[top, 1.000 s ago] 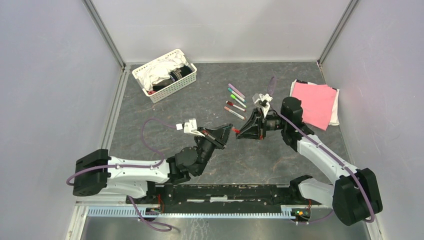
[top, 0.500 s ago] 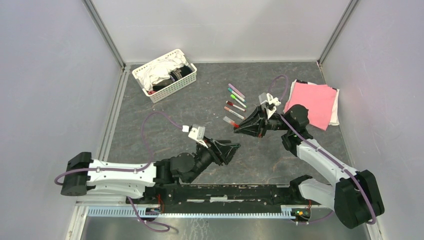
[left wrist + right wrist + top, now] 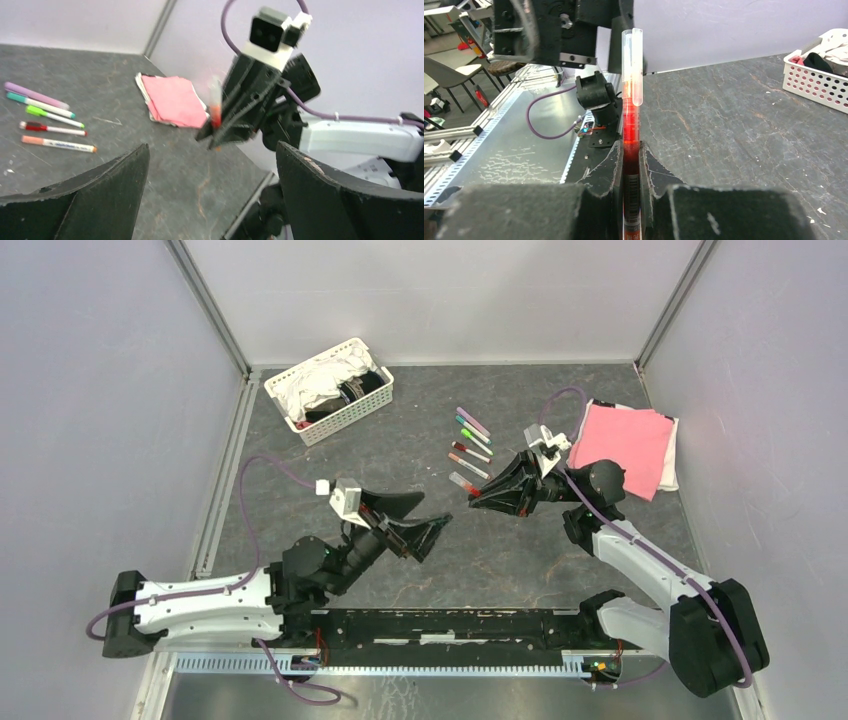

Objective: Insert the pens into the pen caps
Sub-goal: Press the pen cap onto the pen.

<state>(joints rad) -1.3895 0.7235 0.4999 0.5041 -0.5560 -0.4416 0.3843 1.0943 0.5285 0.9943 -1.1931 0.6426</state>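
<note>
Right wrist view, inspector asking: what do the jaws hold?

Operator: I record the right gripper (image 3: 630,150) clamped on the red pen (image 3: 630,125). The barrel runs straight out ahead of the jaws, held clear of the table (image 3: 734,115). A clear cap (image 3: 633,60) covers the end away from the jaws. A white basket (image 3: 819,75) stands well off to the right of them.

Inspector: And the left side?

Operator: I find the left gripper (image 3: 437,509) spread wide, with nothing between its fingers (image 3: 100,195). From its own camera, the red pen stands ahead of the gap between the jaws, apart from both fingers. Five loose pens (image 3: 52,129) lie side by side on the table, ahead of the jaws and off toward the finger at the left of that view. A pink cloth (image 3: 172,100) lies farther ahead, beyond the pens. I can tell from these views that the loose pens carry caps.
</note>
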